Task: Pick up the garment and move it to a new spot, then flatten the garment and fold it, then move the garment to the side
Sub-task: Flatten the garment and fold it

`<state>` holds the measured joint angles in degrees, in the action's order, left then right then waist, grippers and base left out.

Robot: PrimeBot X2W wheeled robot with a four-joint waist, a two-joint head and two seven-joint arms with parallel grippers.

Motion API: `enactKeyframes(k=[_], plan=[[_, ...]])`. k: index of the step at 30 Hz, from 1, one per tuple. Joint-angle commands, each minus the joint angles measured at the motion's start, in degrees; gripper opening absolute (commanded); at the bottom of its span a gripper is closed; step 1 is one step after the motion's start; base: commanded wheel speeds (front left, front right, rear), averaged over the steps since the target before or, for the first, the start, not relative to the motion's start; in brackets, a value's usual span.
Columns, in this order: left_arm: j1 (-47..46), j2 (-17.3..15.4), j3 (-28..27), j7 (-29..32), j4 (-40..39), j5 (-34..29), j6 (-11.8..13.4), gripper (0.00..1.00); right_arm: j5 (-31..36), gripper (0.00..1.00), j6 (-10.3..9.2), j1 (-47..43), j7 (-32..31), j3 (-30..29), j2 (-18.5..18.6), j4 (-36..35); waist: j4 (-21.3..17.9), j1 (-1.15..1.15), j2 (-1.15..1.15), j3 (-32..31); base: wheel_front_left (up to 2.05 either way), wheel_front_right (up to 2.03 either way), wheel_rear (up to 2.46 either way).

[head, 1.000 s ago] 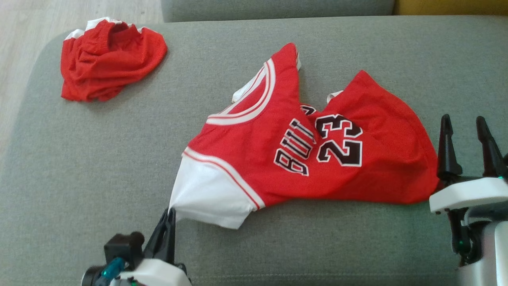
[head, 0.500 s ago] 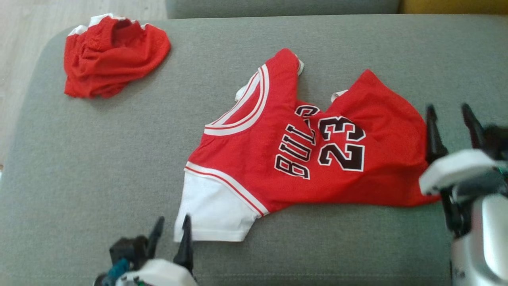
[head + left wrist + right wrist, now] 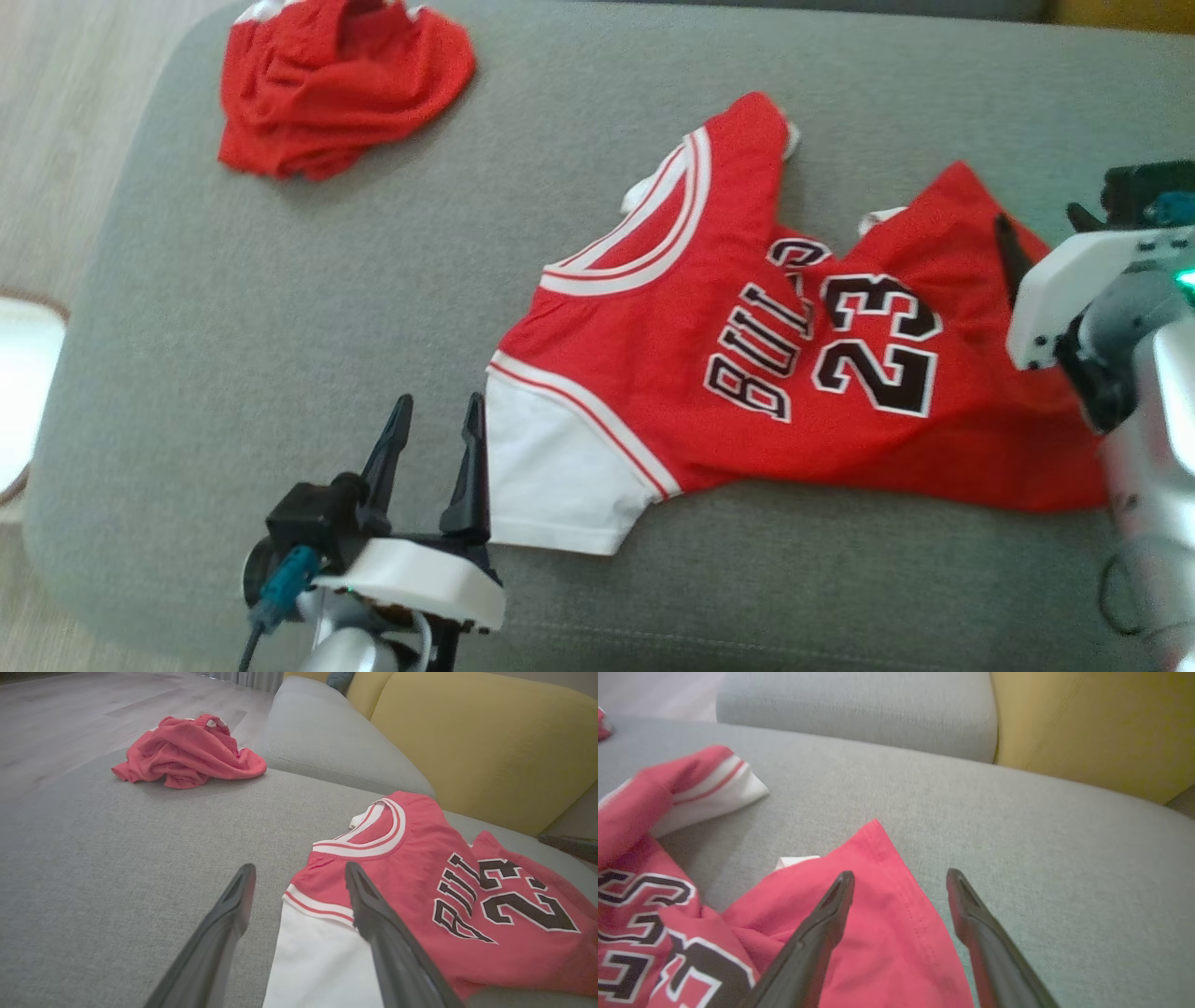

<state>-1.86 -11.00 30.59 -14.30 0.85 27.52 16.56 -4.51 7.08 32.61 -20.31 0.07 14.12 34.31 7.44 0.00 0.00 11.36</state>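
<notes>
The garment is a red jersey [image 3: 747,308] with "BULLS 23" lettering and a white sleeve, spread crumpled on the grey sofa cushion [image 3: 280,280]. My left gripper [image 3: 439,403] stands open just left of the white sleeve. In the left wrist view, the left gripper [image 3: 300,868] has its right finger over the sleeve of the jersey [image 3: 420,858]. My right gripper [image 3: 1038,224] is open over the jersey's right edge. Through the right wrist camera, that gripper [image 3: 901,873] straddles the red hem corner of the jersey [image 3: 887,933], holding nothing.
A second red garment [image 3: 345,84] lies bunched at the cushion's far left corner. A yellow backrest [image 3: 467,732] rises behind the sofa on the right. Wooden floor [image 3: 56,140] and a white round object [image 3: 19,392] lie beyond the cushion's left edge.
My left gripper, shut on the white sleeve corner a second ago, has opened and let it go. The right gripper moved forward over the jersey's right edge. The camera shifted too.
</notes>
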Motion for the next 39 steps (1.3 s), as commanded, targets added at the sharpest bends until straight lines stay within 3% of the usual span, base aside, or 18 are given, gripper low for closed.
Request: enactKeyframes(k=[1, 8, 15, 16, 17, 19, 20, 28, 39], plan=[[-2.24, 0.18, -2.19, -0.68, -2.15, -0.71, -0.38, 1.00, -0.50, 1.00, 0.41, 2.96, -0.49, 1.41, 1.86, -0.25, 1.64, 0.00, 0.00, 1.54, 0.00, 0.00, 0.00], [-2.24, 1.62, -3.10, -0.69, -2.68, -2.46, -1.48, 1.00, -3.73, 1.00, 0.41, 8.16, -4.03, 4.29, 5.75, 9.76, 4.28, 0.00, 0.00, 4.04, 0.00, 0.00, 0.00], [-2.06, 2.60, -4.13, -0.69, -2.86, -3.54, -2.50, 1.00, -8.52, 1.00, 0.41, 10.17, -8.30, 8.62, 7.39, 13.85, 4.81, 0.00, 0.00, 5.05, 0.00, 0.00, 0.00], [-2.06, 2.75, -4.29, -0.69, -2.83, -3.68, -2.65, 1.00, -9.53, 0.80, 0.41, 10.34, -9.20, 9.47, 7.55, 14.15, 4.80, 0.00, 0.00, 5.15, 0.00, 0.00, 0.00], [-2.07, 2.90, -4.44, -0.69, -2.80, -3.83, -2.80, 1.00, -10.69, 0.48, 0.41, 10.47, -9.95, 10.18, 7.69, 14.33, 4.79, 0.00, 0.00, 5.24, 0.00, 0.00, 0.00], [-2.12, 3.17, -4.71, -0.69, -2.76, -4.13, -3.07, 1.00, -12.79, 0.22, 0.41, 10.80, -10.65, 11.25, 8.12, 14.25, 4.73, 0.00, 0.00, 5.44, 0.00, 0.00, 0.00], [-2.15, 3.28, -4.85, -0.69, -2.77, -4.28, -3.21, 1.00, -13.48, 0.00, 0.41, 11.13, -10.36, 11.54, 8.48, 14.11, 4.70, 0.00, 0.00, 5.58, 0.00, 0.00, 0.00], [-2.65, 4.13, -5.52, -0.70, -2.51, -5.52, -4.30, 1.00, -9.67, 0.00, 0.41, 20.38, 0.01, 7.64, 10.12, 15.47, 4.94, 0.00, 0.00, 6.79, 0.00, 0.00, 0.00], [-3.44, 5.43, -5.40, -0.70, -2.11, -6.45, -5.85, 1.00, 8.47, 0.00, 0.41, 33.55, 8.29, -7.46, 10.62, 21.80, 8.30, 0.00, 0.00, 7.99, 0.00, 0.00, 0.00]])
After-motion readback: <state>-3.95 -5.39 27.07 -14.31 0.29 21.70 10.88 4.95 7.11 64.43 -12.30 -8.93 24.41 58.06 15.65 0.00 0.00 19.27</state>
